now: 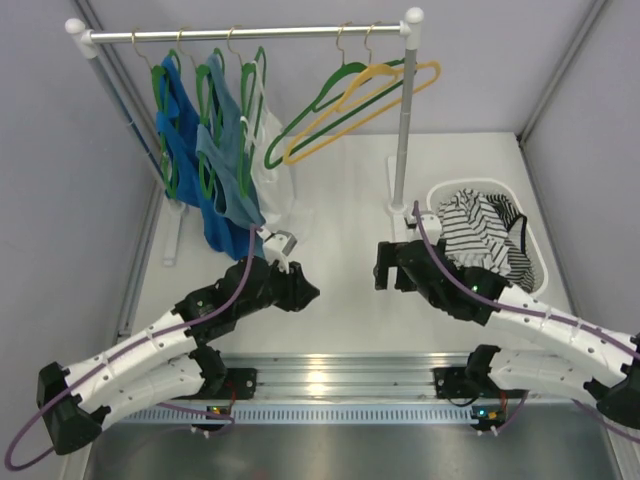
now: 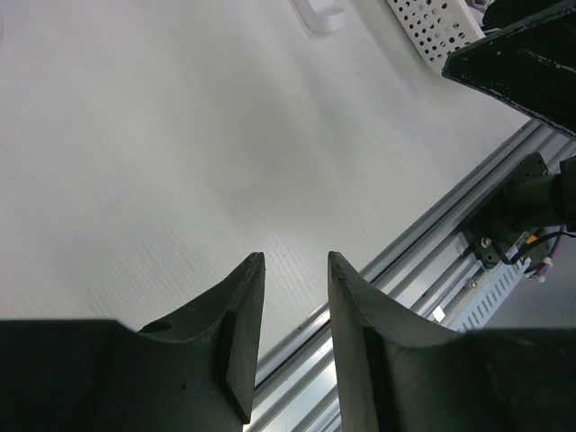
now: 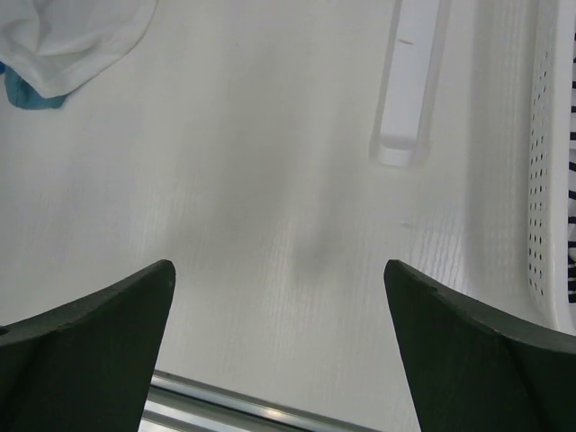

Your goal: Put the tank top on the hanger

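Over the counter (image 1: 340, 240), the left hand (image 2: 295, 263) is partly apart and the right hand (image 3: 279, 270) is wide apart, both empty. The tank top (image 1: 482, 235) lies crumpled in the basket (image 1: 541, 268). The hanger (image 1: 312, 103) hangs on the rail (image 1: 250, 33).

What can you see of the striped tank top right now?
The tank top is soft white fabric with thin dark horizontal stripes and a dark trim along one edge. It lies crumpled in a loose heap inside the white perforated basket on the robot's right, not yet hung. It rests against the basket's walls. In the overhead view the right arm crosses its near edge, and whether they touch cannot be told.
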